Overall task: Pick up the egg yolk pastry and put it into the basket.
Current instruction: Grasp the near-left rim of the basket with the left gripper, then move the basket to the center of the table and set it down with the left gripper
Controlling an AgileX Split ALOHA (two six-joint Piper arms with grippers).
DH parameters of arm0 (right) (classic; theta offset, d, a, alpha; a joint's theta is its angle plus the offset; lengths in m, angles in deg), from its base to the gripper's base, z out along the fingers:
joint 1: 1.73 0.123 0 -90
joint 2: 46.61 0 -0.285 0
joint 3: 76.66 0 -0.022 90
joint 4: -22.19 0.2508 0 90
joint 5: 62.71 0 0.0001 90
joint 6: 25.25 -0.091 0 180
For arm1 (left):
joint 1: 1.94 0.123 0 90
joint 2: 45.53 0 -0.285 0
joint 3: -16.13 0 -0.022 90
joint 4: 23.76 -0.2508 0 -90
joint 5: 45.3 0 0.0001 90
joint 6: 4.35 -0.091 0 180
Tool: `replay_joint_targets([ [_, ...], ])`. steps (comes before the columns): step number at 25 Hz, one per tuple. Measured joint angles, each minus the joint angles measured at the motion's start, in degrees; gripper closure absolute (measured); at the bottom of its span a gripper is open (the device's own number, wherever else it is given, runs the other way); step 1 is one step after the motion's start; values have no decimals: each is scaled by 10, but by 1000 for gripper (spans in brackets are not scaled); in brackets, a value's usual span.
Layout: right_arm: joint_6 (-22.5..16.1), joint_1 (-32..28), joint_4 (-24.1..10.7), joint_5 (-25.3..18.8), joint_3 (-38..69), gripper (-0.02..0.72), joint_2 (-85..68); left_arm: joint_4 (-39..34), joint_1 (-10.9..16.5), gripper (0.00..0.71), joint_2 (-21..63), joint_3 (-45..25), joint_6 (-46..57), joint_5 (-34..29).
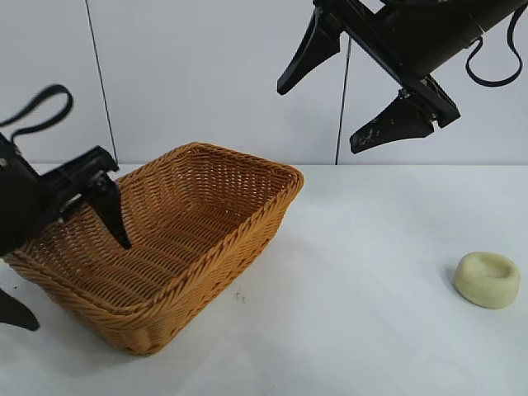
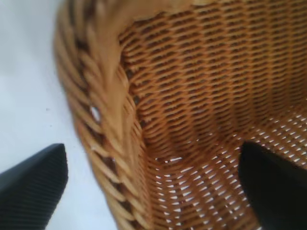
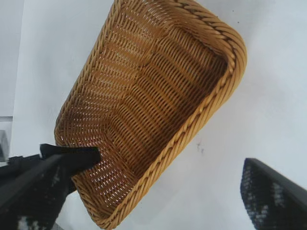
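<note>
A: Pastry (image 1: 487,280) is sitting alone on the white table (image 1: 355,272), out at about four o'clock from the middle, well apart from the basket (image 1: 206,239).

B: And the basket?

A: It's lying around nine o'clock, with nothing showing inside it.

B: Where's the left gripper (image 1: 62,256)?

A: It's straddling the basket's near-left rim, fingers spread wide, one finger (image 2: 268,184) hanging inside over the weave, the other outside over the table.

B: Is it touching the wicker?

A: I can't tell.

B: The right gripper (image 1: 346,91)?

A: It's hanging high at one o'clock, jaws gaping, gripping nothing, tilted down towards the basket.
</note>
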Motion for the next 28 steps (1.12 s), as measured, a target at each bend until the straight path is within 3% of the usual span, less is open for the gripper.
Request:
replay_joint_targets([
  [5, 0, 0, 0, 0, 0, 8, 0, -2, 20, 18, 0, 0, 1, 5],
  [7, 0, 0, 0, 0, 0, 8, 0, -2, 23, 48, 0, 0, 1, 5],
  [11, 0, 0, 0, 0, 0, 8, 0, -3, 23, 255, 0, 0, 1, 4],
  [14, 0, 0, 0, 0, 0, 8, 0, -5, 24, 503, 0, 0, 1, 0],
  [16, 0, 0, 0, 0, 0, 8, 0, 2, 25, 604, 0, 0, 9, 4],
  [20, 0, 0, 0, 1, 0, 8, 0, -6, 25, 617, -1, 18, -4, -29],
  [28, 0, 0, 0, 1, 0, 8, 0, -8, 39, 617, -12, 135, -95, -108],
])
